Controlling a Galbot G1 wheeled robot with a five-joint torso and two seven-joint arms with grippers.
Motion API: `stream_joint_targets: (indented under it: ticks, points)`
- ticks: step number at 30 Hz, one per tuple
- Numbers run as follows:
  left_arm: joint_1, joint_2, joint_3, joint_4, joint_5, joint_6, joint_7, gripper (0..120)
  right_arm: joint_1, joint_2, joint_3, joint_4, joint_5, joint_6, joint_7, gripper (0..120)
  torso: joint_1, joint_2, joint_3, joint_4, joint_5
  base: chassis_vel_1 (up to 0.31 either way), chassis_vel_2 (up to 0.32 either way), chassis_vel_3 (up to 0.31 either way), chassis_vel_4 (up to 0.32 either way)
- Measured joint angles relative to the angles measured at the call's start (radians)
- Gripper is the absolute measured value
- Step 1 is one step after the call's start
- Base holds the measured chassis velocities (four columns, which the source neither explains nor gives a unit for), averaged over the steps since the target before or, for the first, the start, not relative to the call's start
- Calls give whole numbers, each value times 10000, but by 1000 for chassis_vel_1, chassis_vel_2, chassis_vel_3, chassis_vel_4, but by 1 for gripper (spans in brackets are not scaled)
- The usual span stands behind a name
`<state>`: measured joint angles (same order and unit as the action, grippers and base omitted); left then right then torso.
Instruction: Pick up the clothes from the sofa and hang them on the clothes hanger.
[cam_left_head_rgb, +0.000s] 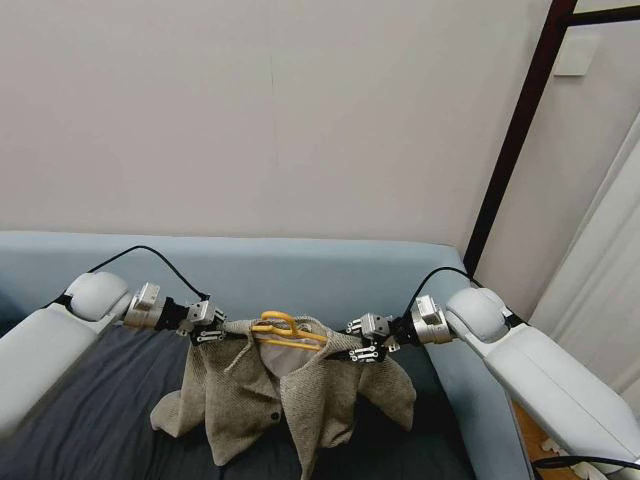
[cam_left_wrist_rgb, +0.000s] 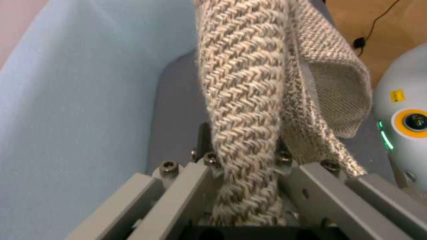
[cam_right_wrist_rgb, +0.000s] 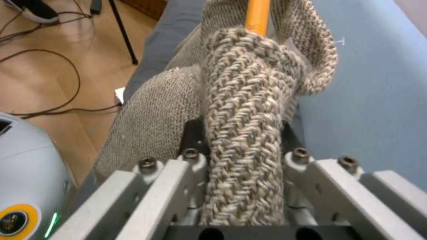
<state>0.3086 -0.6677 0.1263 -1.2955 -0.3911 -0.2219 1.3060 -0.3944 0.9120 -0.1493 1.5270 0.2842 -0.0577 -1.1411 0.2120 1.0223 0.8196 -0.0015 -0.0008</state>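
left hand (cam_left_head_rgb: 212, 328): clamped shut on one cardigan (cam_left_head_rgb: 300, 400) shoulder, 9 o'clock of the yellow hanger (cam_left_head_rgb: 285, 328)
right hand (cam_left_head_rgb: 360, 341): pinching the other shoulder, 3 o'clock
cardigan: held up over the sofa (cam_left_head_rgb: 300, 268)
progress: pickup done, hanger looks in the neck; hanging it up somewhere is left, I'd guess

Rough-knit cardigan (cam_left_head_rgb: 300, 400), smooth plastic hanger (cam_left_head_rgb: 281, 323), sofa (cam_left_head_rgb: 300, 265) w/ matt cloth cover.

Cardigan (cam_left_head_rgb: 285, 395): beige-grey herringbone knit, front open w/ one button showing. It's held up by its shoulders, left end effector (cam_left_head_rgb: 208, 329) & right end effector (cam_left_head_rgb: 363, 341) each clamped on the knit. Body & sleeves droop over the sofa (cam_left_head_rgb: 330, 270) seat. Yellow hanger (cam_left_head_rgb: 281, 325) sits in the neck, approx. level.
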Motion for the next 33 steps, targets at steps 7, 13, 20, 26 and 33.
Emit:
stream_joint_targets:
  ticks: [7, 13, 20, 26, 33]
  points:
    - [34, -91, -133, 101, -137, -207, 423, 10, -261, -117, 163, 130, -29, -17, 384, 10, 0, 0, 0, 3, -1, 0, 0, 0, 0]
    - [134, 280, -242, 7, -2000, -707, -27, 33, -432, -597, 243, 556, 691, -569, 1016, 10, 0, -1, 1, 2, -1, 0, 0, 0, 0]
    - [656, 1012, -891, -797, -3436, -755, -512, 57, -734, -1412, 487, 1117, 2309, -935, 2212, 10, 0, 0, -1, 0, 3, 0, 0, 0, 0]
    - [2082, 1584, -1807, -1868, -4945, -954, -2099, 75, -1154, -2115, 819, 2079, 4030, -1120, 3609, 10, -1, 0, -1, 1, 1, 0, 0, 0, 0]
    - [5025, 1268, -3343, -3342, -5210, -1479, -5363, 100, -2282, -2804, 1626, 3596, 5155, -928, 5232, 10, -3, 0, -1, 5, 3, 0, 0, 0, 0]
